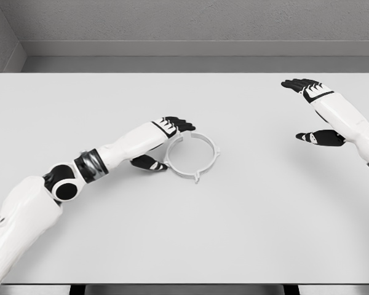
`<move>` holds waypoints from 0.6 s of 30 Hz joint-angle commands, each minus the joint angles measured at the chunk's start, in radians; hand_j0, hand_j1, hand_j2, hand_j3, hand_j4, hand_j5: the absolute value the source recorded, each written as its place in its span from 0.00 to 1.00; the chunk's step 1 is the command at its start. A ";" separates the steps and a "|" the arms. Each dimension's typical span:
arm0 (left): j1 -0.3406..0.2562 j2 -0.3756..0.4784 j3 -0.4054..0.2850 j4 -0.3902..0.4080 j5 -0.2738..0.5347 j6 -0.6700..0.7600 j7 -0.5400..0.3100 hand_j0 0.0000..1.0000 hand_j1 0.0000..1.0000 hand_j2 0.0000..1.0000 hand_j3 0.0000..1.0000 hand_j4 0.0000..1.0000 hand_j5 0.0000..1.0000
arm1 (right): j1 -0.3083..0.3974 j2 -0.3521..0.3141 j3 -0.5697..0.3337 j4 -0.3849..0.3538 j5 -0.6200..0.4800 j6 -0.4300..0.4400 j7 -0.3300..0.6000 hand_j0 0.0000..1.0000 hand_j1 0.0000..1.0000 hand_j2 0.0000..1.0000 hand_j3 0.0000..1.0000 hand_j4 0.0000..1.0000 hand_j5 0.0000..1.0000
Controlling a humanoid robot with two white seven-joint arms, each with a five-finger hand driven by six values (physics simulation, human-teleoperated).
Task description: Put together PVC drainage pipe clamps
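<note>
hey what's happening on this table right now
A humanoid robot is working on a white ring-shaped pipe clamp lying flat near the middle of the white table. Its left hand is at the clamp's left edge, fingers over the rim and thumb below, though a firm grasp cannot be confirmed. The right hand hovers open over the table's far right, well away from the clamp and holding nothing.
</note>
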 commanded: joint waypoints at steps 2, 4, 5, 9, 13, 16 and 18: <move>-0.002 -0.005 0.001 0.010 0.006 0.000 0.000 1.00 1.00 1.00 1.00 1.00 1.00 | 0.000 0.001 0.000 0.000 -0.008 0.003 -0.001 1.00 1.00 1.00 1.00 1.00 1.00; -0.008 -0.021 0.002 0.024 0.006 0.000 0.000 1.00 1.00 1.00 1.00 1.00 1.00 | 0.000 0.000 0.000 0.000 -0.008 0.003 -0.001 1.00 1.00 1.00 1.00 1.00 1.00; -0.012 -0.022 0.002 0.028 0.006 0.000 0.000 1.00 1.00 1.00 1.00 1.00 1.00 | 0.000 0.000 0.000 0.000 -0.008 0.003 -0.001 1.00 1.00 1.00 1.00 1.00 1.00; -0.015 -0.024 0.001 0.031 0.006 0.000 0.000 1.00 1.00 1.00 1.00 1.00 1.00 | 0.000 0.000 0.000 0.000 -0.008 0.003 -0.001 1.00 1.00 1.00 1.00 1.00 1.00; -0.015 -0.033 0.001 0.034 0.006 0.000 0.000 1.00 1.00 1.00 1.00 1.00 1.00 | 0.000 0.000 0.000 0.000 -0.008 0.003 -0.001 1.00 1.00 1.00 1.00 1.00 1.00; -0.015 -0.041 0.002 0.036 0.006 0.000 0.000 1.00 1.00 1.00 1.00 1.00 1.00 | 0.000 0.000 0.000 0.000 -0.008 0.003 -0.001 1.00 1.00 1.00 1.00 1.00 1.00; -0.015 -0.041 0.002 0.036 0.006 0.000 0.000 1.00 1.00 1.00 1.00 1.00 1.00 | 0.000 0.000 0.000 0.000 -0.008 0.003 -0.001 1.00 1.00 1.00 1.00 1.00 1.00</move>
